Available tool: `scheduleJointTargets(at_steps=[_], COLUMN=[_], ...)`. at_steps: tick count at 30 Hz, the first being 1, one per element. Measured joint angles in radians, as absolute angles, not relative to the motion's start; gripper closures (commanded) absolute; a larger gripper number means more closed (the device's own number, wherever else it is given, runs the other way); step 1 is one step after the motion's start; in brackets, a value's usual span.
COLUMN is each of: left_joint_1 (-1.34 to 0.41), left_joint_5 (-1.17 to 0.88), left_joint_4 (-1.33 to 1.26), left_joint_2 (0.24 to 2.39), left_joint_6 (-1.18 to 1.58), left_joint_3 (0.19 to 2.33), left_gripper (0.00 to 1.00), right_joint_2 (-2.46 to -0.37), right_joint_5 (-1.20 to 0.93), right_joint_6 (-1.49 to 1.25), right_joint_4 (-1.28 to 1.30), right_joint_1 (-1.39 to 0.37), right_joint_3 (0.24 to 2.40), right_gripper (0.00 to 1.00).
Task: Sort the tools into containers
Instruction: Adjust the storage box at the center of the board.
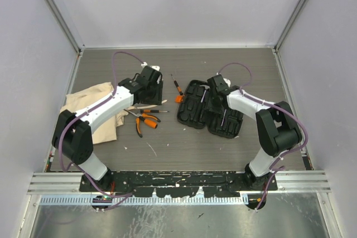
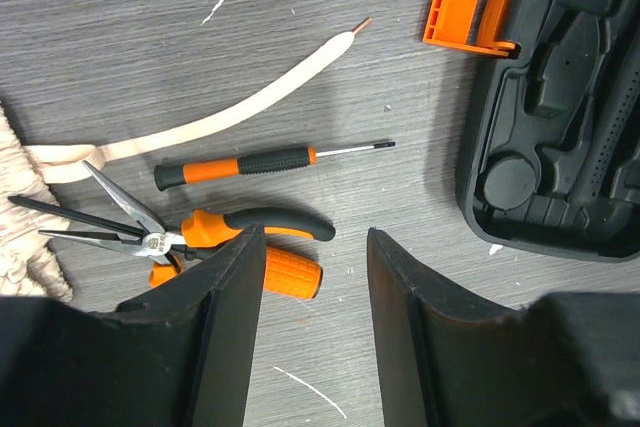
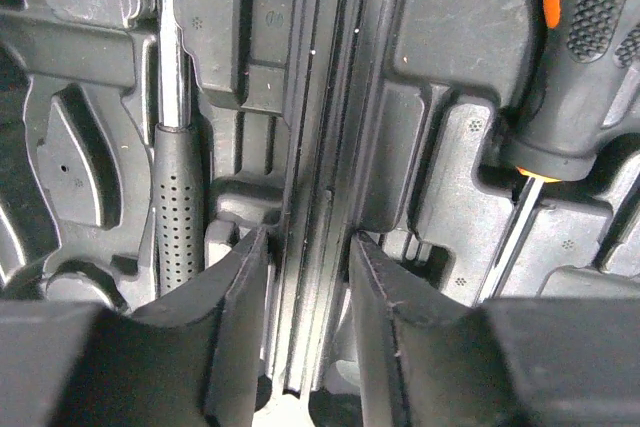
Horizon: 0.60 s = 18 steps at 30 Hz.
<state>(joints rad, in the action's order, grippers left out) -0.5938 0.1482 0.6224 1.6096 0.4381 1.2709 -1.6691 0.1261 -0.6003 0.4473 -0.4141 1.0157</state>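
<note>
Left fingers, spread and empty, hover over the pliers lying toward the left edge of the desk, beside the cloth bag. Best shift over both handles, then descend squarely. Right fingers are closing on the middle rims of the tool case.

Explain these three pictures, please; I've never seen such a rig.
The robot's left arm and right arm are bolted to a table. One picture looks down from above; the others come from wrist cameras. On the table lie a beige cloth bag, pliers, a small screwdriver and an open black tool case. The left end effector hangs open over the pliers, holding nothing. The right end effector is closing on the middle rims of the case, where a hammer and a larger screwdriver sit in slots.
</note>
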Motion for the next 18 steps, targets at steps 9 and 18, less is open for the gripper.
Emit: scheduleJointTargets(at_steps=[9,18], left_joint_1=[-0.565,-0.533], left_joint_5=[0.135,0.116], left_joint_4=[0.626,0.63], left_joint_2=[1.608,1.597], left_joint_6=[0.438,0.437], left_joint_3=[1.271,1.271], left_gripper=[0.54,0.54], right_joint_2=[-1.649,-1.535], right_joint_5=[0.131,0.117], right_joint_6=[-0.55,-0.491], right_joint_4=[0.45,0.537], right_joint_1=[-0.417,-0.423], right_joint_3=[1.0,0.912], right_gripper=[0.72,0.58])
